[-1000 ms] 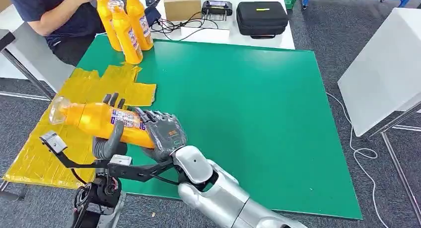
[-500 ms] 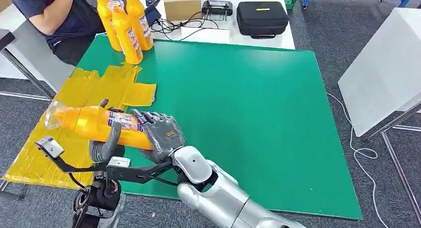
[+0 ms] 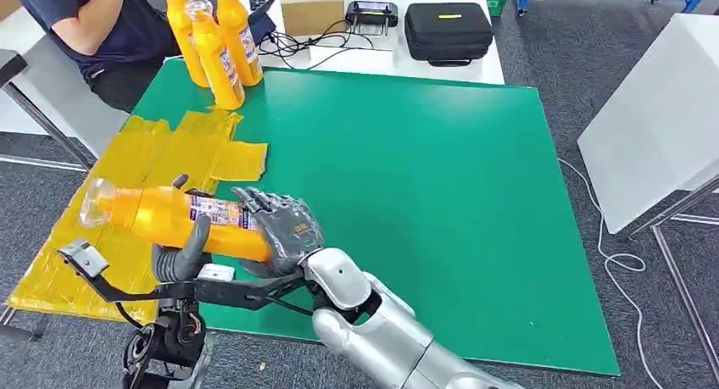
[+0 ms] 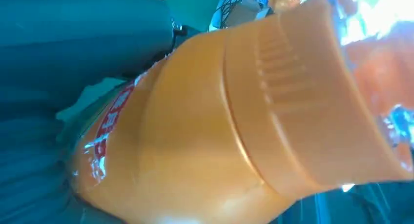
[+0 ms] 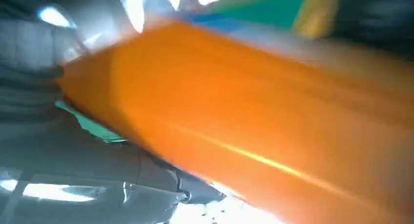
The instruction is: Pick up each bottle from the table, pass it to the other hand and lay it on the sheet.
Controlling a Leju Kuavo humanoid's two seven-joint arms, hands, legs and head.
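Both arms are coming in low at the near-left table corner in the head view. Right arm (silver, elbow bent) is reaching across to the left, its right hand [image 3: 284, 230] opening dark fingers [image 3: 248, 198] over the base end of the orange bottle [image 3: 174, 215]. Left hand [image 3: 182, 252] is cupping the same bottle from beneath, thick grey thumb [image 3: 197, 236] rising up its near side, fingertips peeking over the far side. Only the left hand is gripping it, lying sideways. Wrist views are pressing close on orange (right one blurred), grey hand parts alongside.
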